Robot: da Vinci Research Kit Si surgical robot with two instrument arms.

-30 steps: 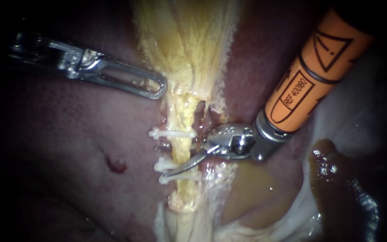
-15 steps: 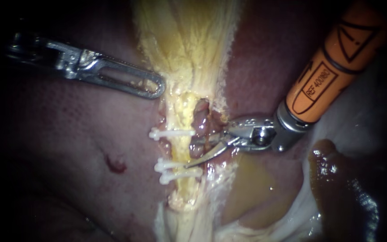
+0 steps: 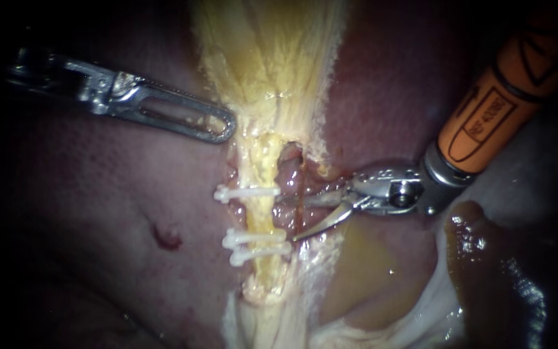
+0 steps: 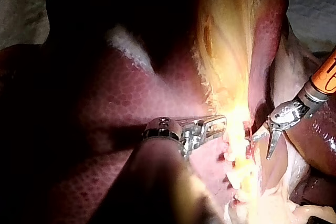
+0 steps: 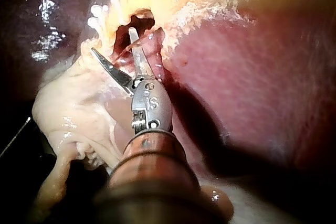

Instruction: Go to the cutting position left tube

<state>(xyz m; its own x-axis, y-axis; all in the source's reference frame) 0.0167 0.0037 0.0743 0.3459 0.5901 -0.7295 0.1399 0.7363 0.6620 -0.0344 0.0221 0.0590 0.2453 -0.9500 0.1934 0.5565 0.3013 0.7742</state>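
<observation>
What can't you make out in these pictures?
- Endoscope view: silver left instrument's shaft, lost in darkness at the edge.
- Endoscope view: orange-sleeved right instrument's upper blade tip, blending into wet red tissue beside the pale yellow tube.
- Left wrist view: white clips, washed out by glare.

The left instrument [image 3: 224,126] is bare silver metal, its rounded tip pierced by a long slot. The right instrument [image 3: 287,220] has an orange shaft with black outlined markings, a silver collar, a silver wrist with a pivot screw, and a slim, curved, bladed end effector.
</observation>
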